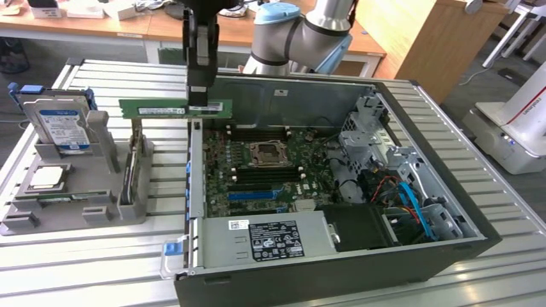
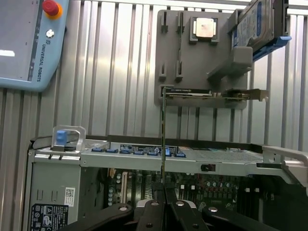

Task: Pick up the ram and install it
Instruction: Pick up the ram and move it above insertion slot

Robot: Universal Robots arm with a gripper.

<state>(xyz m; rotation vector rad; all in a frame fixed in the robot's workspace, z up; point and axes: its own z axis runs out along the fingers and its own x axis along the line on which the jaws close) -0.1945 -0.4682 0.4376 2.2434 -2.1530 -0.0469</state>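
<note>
One stick of ram (image 1: 158,109) hangs in the air, clamped between the closed fingers of the gripper (image 1: 201,103). It sits just above the wall of the open computer case (image 1: 341,281) on the exterior view's left, between the grey holder (image 1: 85,214) and the motherboard (image 1: 247,176). It touches neither, so by my reading the pick is done and the stick is not yet seated in the board. It is held on edge with its long side level, which would let the bottom edge go straight down into one of the long dark slots (image 1: 260,171) beside the processor socket. The grip is off-centre, nearer the end toward the exterior view's right, so most of the green strip juts out toward the holder. From the wrist camera the ram (image 2: 163,134) reads as a thin line running straight out from the gripper (image 2: 163,190), so it looks squarely held rather than skewed. The holder keeps its parts ready to be gripped from above: the hard drive (image 1: 61,125) stands upright in a cradle and the silver processor (image 1: 48,178) lies flat in a pocket (both well apart from the gripper). The arm (image 1: 298,32) rises behind the far side of the case, and the gripper points straight down.
</note>
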